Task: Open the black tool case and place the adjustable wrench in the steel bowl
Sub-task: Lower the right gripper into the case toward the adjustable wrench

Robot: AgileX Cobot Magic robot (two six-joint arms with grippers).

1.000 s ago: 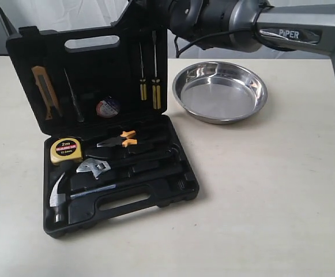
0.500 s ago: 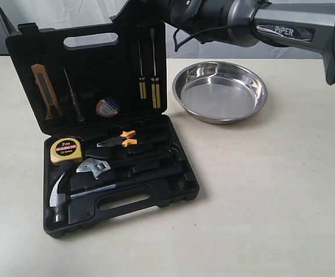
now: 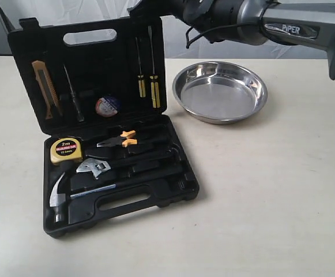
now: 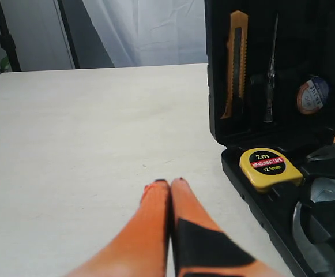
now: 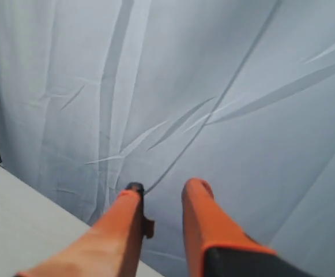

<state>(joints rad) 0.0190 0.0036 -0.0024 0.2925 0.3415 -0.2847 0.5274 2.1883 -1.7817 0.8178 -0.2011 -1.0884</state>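
Both tools empty, wrench in the case.

Left tool (image 4: 170, 183) is pinched closed on nothing, low over the bare tabletop (image 4: 86, 144) beside the open black tool case (image 3: 179, 193). Right tool (image 5: 164, 187) is up high with its fingers parted, nothing between them, facing the white curtain (image 5: 213, 86). The adjustable wrench (image 3: 95, 168) lies in the case's lower tray, with the tape measure (image 3: 63, 150) at its eleven o'clock, the pliers (image 3: 118, 140) at one and the hammer (image 3: 60, 196) at seven. The steel bowl (image 3: 220, 92) sits empty at the case's two o'clock.
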